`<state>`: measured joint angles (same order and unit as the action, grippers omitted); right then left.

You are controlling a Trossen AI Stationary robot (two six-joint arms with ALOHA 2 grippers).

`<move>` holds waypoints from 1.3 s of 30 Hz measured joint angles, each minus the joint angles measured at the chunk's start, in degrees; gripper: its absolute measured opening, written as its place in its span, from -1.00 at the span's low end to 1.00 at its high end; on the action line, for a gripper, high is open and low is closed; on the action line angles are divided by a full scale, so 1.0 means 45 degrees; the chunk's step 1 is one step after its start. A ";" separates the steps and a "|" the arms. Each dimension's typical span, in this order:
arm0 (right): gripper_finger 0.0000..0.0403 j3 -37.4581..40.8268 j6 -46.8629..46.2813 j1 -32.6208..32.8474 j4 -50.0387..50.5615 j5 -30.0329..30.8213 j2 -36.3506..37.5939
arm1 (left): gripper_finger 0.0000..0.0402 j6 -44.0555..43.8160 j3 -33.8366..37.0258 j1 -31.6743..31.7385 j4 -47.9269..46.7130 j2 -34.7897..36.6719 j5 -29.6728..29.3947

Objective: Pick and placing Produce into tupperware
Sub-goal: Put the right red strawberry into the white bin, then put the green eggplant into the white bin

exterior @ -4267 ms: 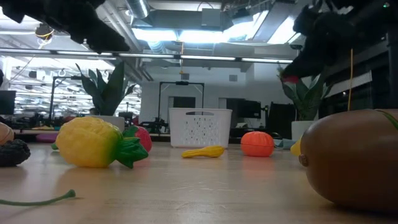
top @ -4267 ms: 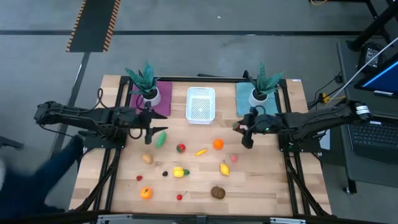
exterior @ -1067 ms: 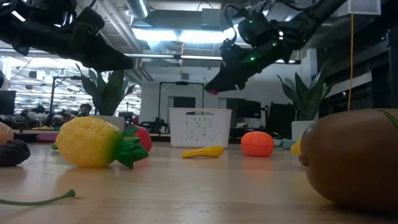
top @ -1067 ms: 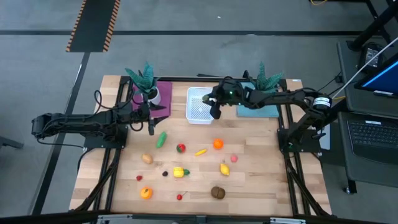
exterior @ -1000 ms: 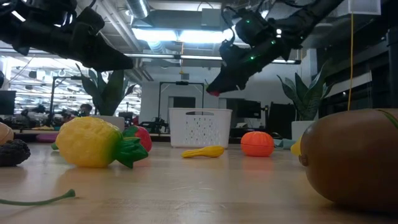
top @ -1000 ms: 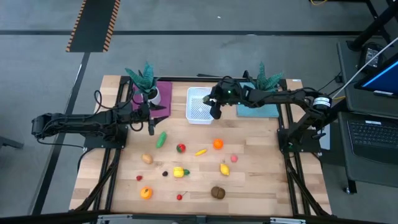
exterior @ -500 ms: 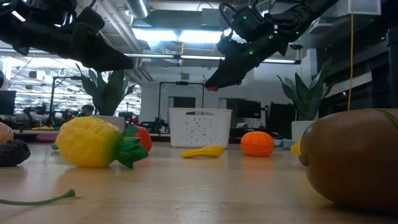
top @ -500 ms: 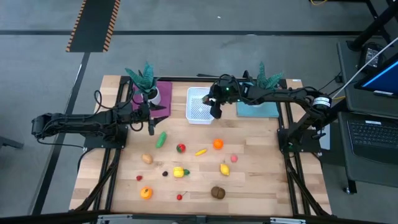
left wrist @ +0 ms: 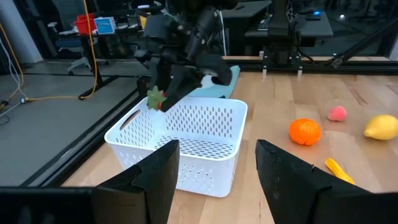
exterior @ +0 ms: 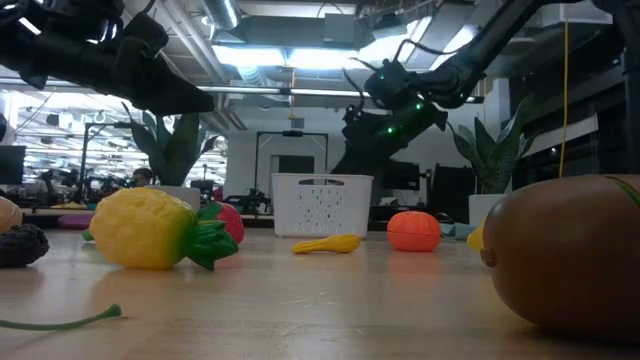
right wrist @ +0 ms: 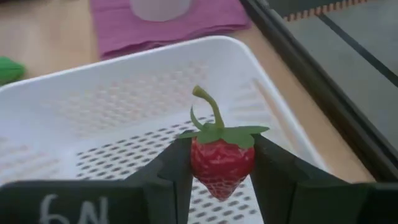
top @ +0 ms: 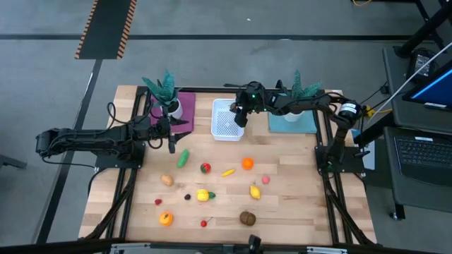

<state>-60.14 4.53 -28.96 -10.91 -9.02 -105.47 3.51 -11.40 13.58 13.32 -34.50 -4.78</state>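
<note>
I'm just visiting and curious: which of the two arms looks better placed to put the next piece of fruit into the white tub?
The right one. The right gripper is shut on a strawberry directly above the white tub. The left gripper waits by the cucumber, open and empty.

floor: I see grey concrete [top: 233,42] all round the table, dark seam line across at 12 o'clock
hazard mat: black strip with orange-striped edges [top: 106,28] on the floor at 11 o'clock
table: light wood planks [top: 296,204], black frame rails along both sides
3 o'clock: laptop [top: 422,152] on a dark stand, blue screen [top: 434,88] above it
ceiling: exposed ducts and pipes, long bright light panels [exterior: 290,55]
far room: glass partitions, desks, dark monitors [exterior: 380,175], a rolling chair [left wrist: 81,62]
cables: yellow cord [left wrist: 93,43] hanging down, trailing over the floor
</note>
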 joint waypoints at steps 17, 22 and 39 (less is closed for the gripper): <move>-0.08 0.0000 0.0056 -0.0193 -0.0607 -0.0010 -0.0306 | 0.02 0.0053 0.0000 0.0000 -0.0165 0.0000 0.0000; 0.06 0.0000 0.0099 -0.0198 -0.0685 -0.0005 -0.0304 | 0.02 0.0053 0.0000 0.0000 -0.0185 0.0000 -0.0008; 0.10 0.0688 0.1074 0.0404 0.0312 -0.1378 0.2557 | 0.02 -0.0002 0.0000 -0.0015 -0.0175 0.0010 -0.0022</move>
<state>-57.04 9.37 -27.14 -9.51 -15.22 -93.96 3.50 -11.40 13.52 12.53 -34.46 -4.87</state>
